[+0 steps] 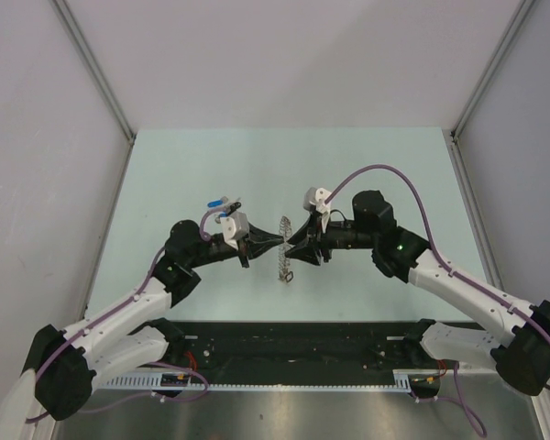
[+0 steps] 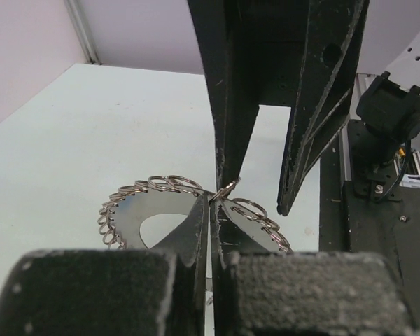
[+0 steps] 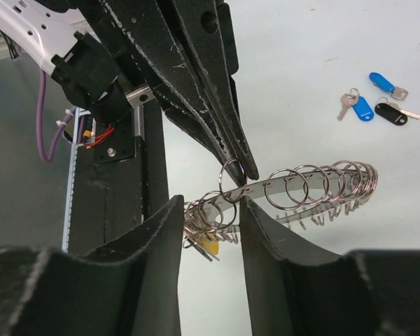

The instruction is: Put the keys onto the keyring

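The keyring (image 1: 284, 249) hangs above the table between the two grippers. It is a flat silvery loop (image 2: 136, 210) edged with many small split rings (image 3: 315, 183). My left gripper (image 2: 213, 203) is shut on its band, pinching it edge-on. My right gripper (image 3: 208, 203) faces it with jaws apart, one small ring and the band between its fingers (image 3: 266, 231). A yellow-headed key (image 3: 208, 245) hangs from the ring's lower end. Two blue keys (image 3: 362, 108) and a black key (image 3: 390, 114) lie loose on the table (image 1: 165, 165), behind the left wrist in the top view (image 1: 218, 199).
The black base rail (image 1: 293, 344) runs along the near edge under both arms. A purple cable (image 1: 385, 170) arcs over the right wrist. Grey walls close in the table at the back and sides.
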Robot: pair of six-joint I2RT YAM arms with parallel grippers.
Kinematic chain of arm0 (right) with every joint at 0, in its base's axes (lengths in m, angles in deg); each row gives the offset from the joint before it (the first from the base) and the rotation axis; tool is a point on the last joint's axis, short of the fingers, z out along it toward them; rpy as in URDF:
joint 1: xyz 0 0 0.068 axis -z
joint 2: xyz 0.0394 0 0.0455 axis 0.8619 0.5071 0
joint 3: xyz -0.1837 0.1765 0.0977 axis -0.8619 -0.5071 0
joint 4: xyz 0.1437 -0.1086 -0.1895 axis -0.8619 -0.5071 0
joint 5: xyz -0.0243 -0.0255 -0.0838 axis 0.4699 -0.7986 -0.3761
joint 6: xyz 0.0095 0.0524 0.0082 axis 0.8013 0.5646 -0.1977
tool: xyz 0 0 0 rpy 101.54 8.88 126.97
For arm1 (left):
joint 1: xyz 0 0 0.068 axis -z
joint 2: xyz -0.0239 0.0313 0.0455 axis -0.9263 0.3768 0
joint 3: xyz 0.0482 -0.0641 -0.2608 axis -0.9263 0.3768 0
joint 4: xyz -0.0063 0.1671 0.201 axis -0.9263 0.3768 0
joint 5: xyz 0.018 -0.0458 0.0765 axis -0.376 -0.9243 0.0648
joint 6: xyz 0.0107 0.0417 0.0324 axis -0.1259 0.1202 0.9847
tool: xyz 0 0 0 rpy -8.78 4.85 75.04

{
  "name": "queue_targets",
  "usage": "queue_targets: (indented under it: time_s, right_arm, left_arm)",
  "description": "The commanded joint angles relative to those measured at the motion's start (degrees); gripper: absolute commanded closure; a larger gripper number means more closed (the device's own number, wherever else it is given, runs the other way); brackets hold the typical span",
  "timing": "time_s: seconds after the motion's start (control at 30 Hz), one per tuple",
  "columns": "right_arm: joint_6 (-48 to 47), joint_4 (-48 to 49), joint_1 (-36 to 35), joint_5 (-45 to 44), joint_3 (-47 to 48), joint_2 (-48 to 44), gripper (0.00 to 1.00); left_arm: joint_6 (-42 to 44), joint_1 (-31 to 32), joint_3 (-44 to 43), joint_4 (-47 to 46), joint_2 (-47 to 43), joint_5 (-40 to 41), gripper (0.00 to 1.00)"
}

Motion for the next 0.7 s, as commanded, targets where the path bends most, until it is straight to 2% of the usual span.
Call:
queue_targets:
  time_s: [0.0, 0.1, 0.23, 0.33, 0.47, 0.67]
  right_arm:
    - [-2.1, 1.1, -2.5, 4.4, 0.8, -1.5, 0.65]
    - [-2.1, 0.6, -2.8, 7.5, 1.0, -1.1, 0.73]
    - [-2.9, -3.4, -3.1, 2.4, 1.3, -1.6, 0.73]
    - [-2.8, -5.9, -2.4, -7.5, 1.3, -4.1, 0.66]
    - [-3.6, -3.4, -2.1, -13.1, 0.4, -7.4, 0.58]
    - [-3.4, 1.6, -1.9, -13.3, -0.6, -6.8, 0.63]
  left_arm:
    - [-4.4, 0.2, -1.9, -1.5, -0.6, 5.4, 1.00]
    - [-7.2, 0.2, -2.6, -1.1, 0.0, 7.0, 1.00]
    - [-9.6, 0.2, -4.3, 1.4, 0.1, 8.4, 1.00]
    - [-10.1, 0.1, -4.6, 3.3, -0.6, 9.0, 1.00]
    - [-10.2, 0.1, -4.1, 3.9, -1.5, 8.2, 1.00]
    - [-11.5, 0.2, -3.8, 4.6, -2.2, 7.7, 1.00]
